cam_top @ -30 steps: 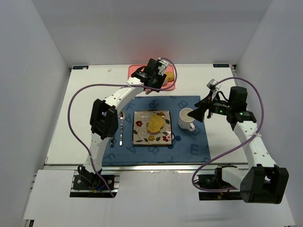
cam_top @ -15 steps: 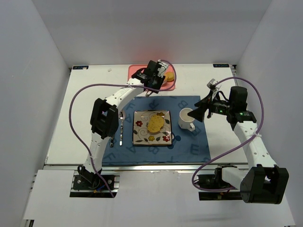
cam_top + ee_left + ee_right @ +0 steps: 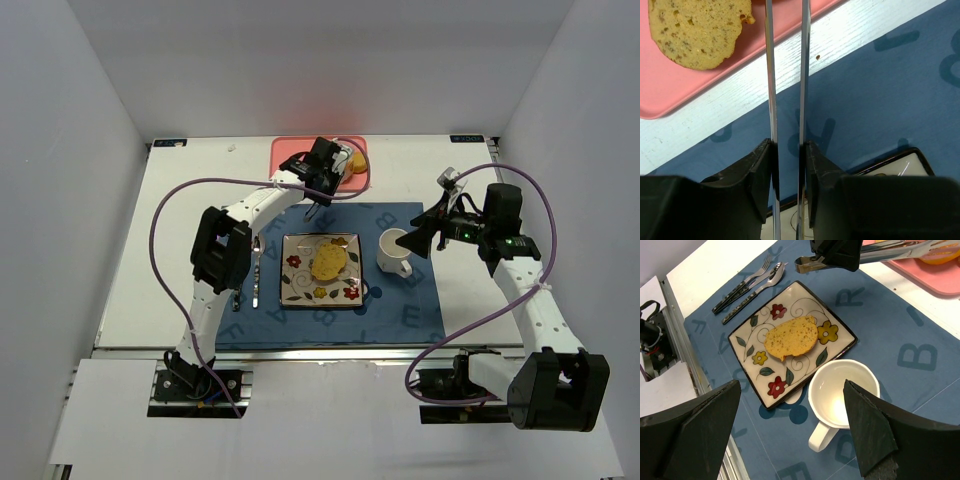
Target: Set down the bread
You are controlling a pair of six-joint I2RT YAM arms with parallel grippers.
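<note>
Bread: one slice [image 3: 329, 262] on plate [image 3: 295, 287], second slice [image 3: 697, 30] awaiting on far pink tray [image 3: 670, 95]; left gripper [image 3: 788, 150] clamped on tongs [image 3: 771, 75], right gripper [image 3: 791, 405] apart.

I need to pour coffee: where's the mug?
Top view: the mug stands on the blue mat at centre-right, just right of the plate.

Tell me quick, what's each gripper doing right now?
Left gripper: closed on the tongs.
Right gripper: open, holding nothing.
</note>
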